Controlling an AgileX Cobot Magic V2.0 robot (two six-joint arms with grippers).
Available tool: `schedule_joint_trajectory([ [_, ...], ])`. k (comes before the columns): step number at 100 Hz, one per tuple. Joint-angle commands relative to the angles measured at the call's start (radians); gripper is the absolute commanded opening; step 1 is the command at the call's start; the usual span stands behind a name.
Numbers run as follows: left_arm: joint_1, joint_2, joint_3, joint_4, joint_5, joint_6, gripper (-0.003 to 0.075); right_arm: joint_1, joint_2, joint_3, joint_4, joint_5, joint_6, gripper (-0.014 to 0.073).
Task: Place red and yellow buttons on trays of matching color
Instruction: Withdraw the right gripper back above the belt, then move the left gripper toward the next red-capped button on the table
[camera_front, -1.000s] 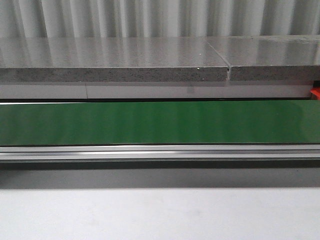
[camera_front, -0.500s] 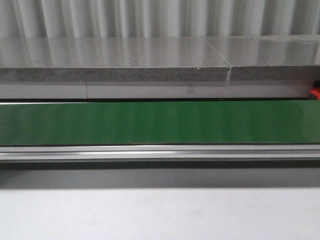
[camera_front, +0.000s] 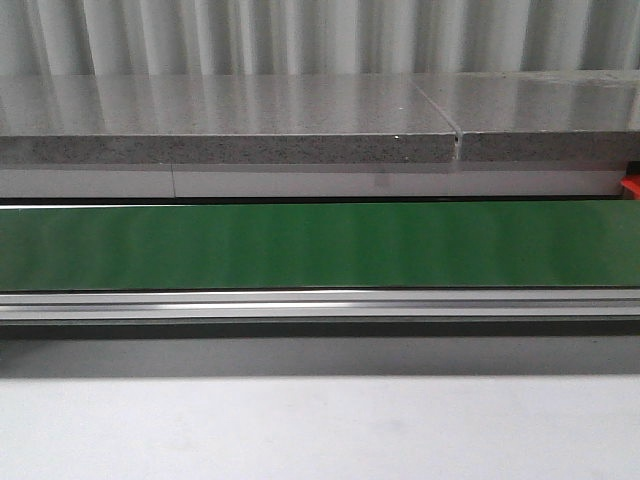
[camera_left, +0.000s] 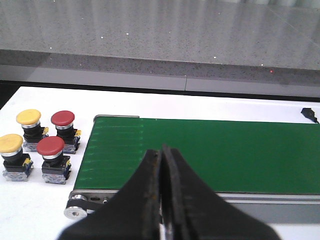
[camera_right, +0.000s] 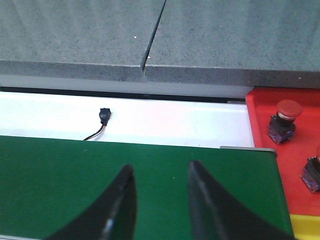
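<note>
— Green belt (camera_left: 210, 150) right under my left gripper (camera_left: 161, 165), and the jaws are pressed together with nothing between them. My right gripper (camera_right: 159, 187) stands parted over the belt's other end, also empty-handed.

— Where are the buttons?

— Four wait on the white table (camera_left: 45, 210) just beside the belt's end near my left arm: a yellow one (camera_left: 11, 144) nearest, a red one (camera_left: 50, 146) next to it, then another yellow (camera_left: 28, 117) and another red (camera_left: 63, 118) behind. Over by my right arm, the red tray (camera_right: 260, 125) already carries a red button (camera_right: 288, 109), plus a second at the frame edge that I can barely see. A yellow strip (camera_right: 305, 227) peeks out beside it, likely the yellow tray.

— How will they handle?

— I judge them rigid plastic, light, with a smooth domed cap that could slip. I'd grip the dark blocky body under the cap, jaws across its flat sides. They stand close together, so I'd take an outer one first to avoid toppling its neighbour.

— And beyond?

— Grey speckled stone ledge (camera_front: 230, 120), then corrugated wall.
</note>
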Motion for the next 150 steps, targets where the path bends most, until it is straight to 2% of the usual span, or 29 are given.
schedule_joint_trajectory([
  [1, -0.006, 0.009, -0.026, -0.011, -0.080, -0.002, -0.0021, 0.002, -0.026, -0.021, 0.010, -0.050, -0.009, 0.0004],
  [6, -0.006, 0.009, -0.026, -0.011, -0.080, -0.002, -0.0021, 0.002, -0.028, -0.021, 0.011, -0.049, -0.009, -0.0075],
  [33, -0.006, 0.009, -0.026, -0.011, -0.190, -0.002, -0.0021, 0.002, -0.029, -0.021, 0.013, 0.013, -0.009, -0.0069],
  [79, -0.006, 0.009, -0.025, -0.011, -0.186, -0.002, -0.0008, 0.002, -0.029, -0.021, 0.013, 0.023, -0.009, -0.0069],
  [84, -0.006, 0.009, -0.021, -0.011, -0.183, -0.002, 0.0031, 0.002, -0.029, -0.021, 0.013, 0.023, -0.009, -0.0069],
  [91, -0.006, 0.009, -0.010, -0.011, -0.181, -0.002, 0.0135, 0.002, -0.029, -0.021, 0.013, 0.023, -0.009, -0.0069],
  [98, -0.006, 0.009, 0.003, -0.011, -0.164, -0.002, 0.0291, 0.002, -0.029, -0.021, 0.013, 0.023, -0.009, -0.0069],
  [99, -0.006, 0.009, 0.006, -0.011, -0.160, -0.002, 0.0344, 0.002, -0.029, -0.021, 0.013, 0.023, -0.009, -0.0069],
  [100, -0.006, 0.009, 0.007, -0.011, -0.158, -0.002, 0.0344, 0.002, -0.029, -0.021, 0.013, 0.023, -0.009, -0.0069],
  [106, -0.006, 0.009, 0.017, -0.011, -0.147, -0.002, 0.0514, 0.002, -0.029, -0.021, 0.013, 0.023, -0.009, -0.0069],
  [115, -0.006, 0.009, 0.028, -0.011, -0.152, -0.002, 0.0632, 0.002, -0.029, -0.021, 0.013, 0.023, -0.009, -0.0069],
  [140, -0.006, 0.024, 0.026, -0.003, -0.143, -0.018, 0.0637, 0.002, -0.029, -0.021, 0.013, 0.023, -0.009, -0.0069],
  [150, -0.006, 0.090, -0.011, 0.106, -0.095, -0.173, 0.0637, 0.002, -0.029, -0.021, 0.013, 0.023, -0.009, -0.0069],
])
